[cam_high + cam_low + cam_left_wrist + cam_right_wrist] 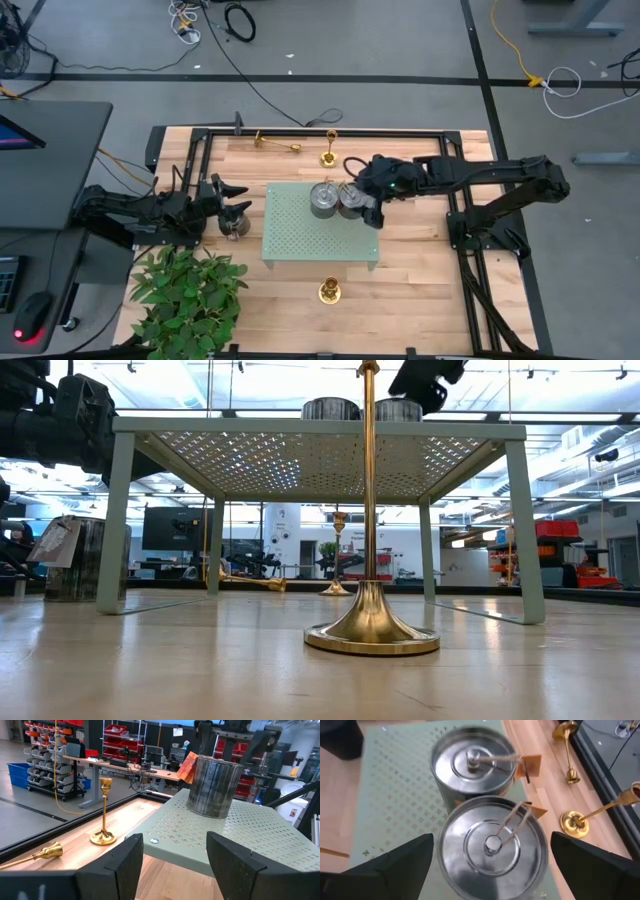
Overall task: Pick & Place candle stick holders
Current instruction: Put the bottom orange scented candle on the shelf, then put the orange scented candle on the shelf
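Right tool hung over the green perforated stand, its fingers spread wide around the nearer of two lidded tins, holding nothing. Left tool waited off the stand's far side from the right tool, fingers also parted and empty, a third tin just beside it.

No candlestick lay within either tool. One candlestick stood upright on the counter near the right tool, just past the stand's edge; a second lay on its side beyond it, along the counter's rail; a third stood upright well apart, on the stand's opposite side.

These pieces looked like polished brass: stiff, probably bottom-heavy at the flared base, and slick under hard fingers. Their thin stems would likely twist or slip in a loose pinch, so a grip low on the stem, just above the base, seemed safest for the upright ones. The fallen one would want a pinch across the stem near its middle, and it could roll.

Pale wood planks made up the counter, flat and fairly smooth, framed by black rails. Beyond were grey floor, cables, shelving with red bins, desks and a plant near the left arm.
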Robot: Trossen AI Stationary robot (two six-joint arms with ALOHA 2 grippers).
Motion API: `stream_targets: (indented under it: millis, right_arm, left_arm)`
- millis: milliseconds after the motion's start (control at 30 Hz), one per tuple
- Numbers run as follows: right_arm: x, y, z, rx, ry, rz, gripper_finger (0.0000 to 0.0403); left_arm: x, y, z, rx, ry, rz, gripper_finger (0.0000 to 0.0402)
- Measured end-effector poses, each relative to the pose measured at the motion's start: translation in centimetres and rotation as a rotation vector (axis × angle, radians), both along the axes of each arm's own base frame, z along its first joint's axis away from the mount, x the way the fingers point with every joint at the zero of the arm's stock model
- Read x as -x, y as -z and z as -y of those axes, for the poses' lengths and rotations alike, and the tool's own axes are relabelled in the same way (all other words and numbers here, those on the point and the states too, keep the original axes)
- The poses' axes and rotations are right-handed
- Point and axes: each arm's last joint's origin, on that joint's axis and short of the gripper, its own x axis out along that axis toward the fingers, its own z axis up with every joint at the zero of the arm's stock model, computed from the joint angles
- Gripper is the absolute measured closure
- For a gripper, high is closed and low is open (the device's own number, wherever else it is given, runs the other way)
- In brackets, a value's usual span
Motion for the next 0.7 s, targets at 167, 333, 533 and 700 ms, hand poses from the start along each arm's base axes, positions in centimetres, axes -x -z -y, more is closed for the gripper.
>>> stream_targets:
  millis: [167,333,533,700]
  right_arm:
    - [1.3,-1.4,0.0,0.000,0.002,0.058,0.0003]
    - [2.5,-2.7,0.7,0.063,0.122,0.124,0.0003]
    - [3.5,-3.6,2.7,0.174,0.312,0.159,0.0003]
    - [4.2,-3.5,5.4,0.254,0.404,0.103,0.0003]
  left_arm:
    - [0.0,0.0,0.0,0.000,0.001,0.000,0.0184]
    - [0.0,0.0,0.0,0.000,0.000,0.000,0.0184]
    - [0.0,0.0,0.0,0.000,0.000,0.000,0.0184]
    - [0.0,0.0,0.0,0.000,0.001,0.000,0.0184]
